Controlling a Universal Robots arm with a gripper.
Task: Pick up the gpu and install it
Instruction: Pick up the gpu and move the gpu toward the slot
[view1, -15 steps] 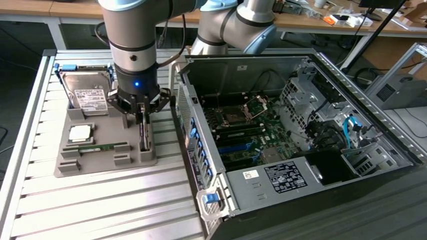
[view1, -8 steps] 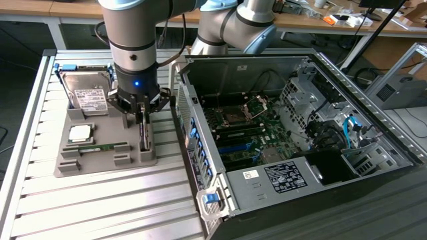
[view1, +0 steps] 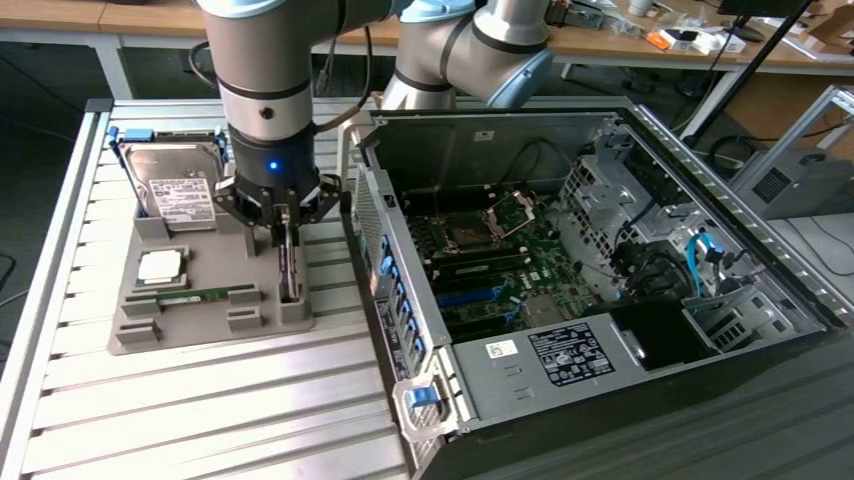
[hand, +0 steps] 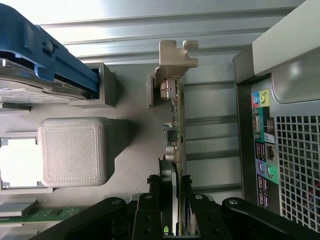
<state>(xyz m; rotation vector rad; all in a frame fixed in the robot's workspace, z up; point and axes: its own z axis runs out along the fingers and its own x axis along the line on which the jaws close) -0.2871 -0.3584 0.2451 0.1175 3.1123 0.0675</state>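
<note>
The gpu (view1: 286, 272) is a thin dark green card standing on edge in a slot of the grey holder (view1: 200, 325), at the side nearest the computer case. My gripper (view1: 284, 228) comes straight down onto its upper edge. In the wrist view the two black fingers (hand: 150, 207) press against both faces of the gpu (hand: 176, 125), so my gripper (hand: 172, 200) is shut on it. The card's silver end bracket (hand: 176, 57) sticks out past the holder's slot post. The lower edge of the card still sits in the holder.
The grey holder also carries a hard drive with blue frame (view1: 167, 185), a processor (view1: 163, 265) and a memory stick (view1: 200, 297). The open computer case (view1: 574, 270) lies at the exterior view's right, motherboard exposed. Its rear panel (hand: 280, 150) stands close beside the card.
</note>
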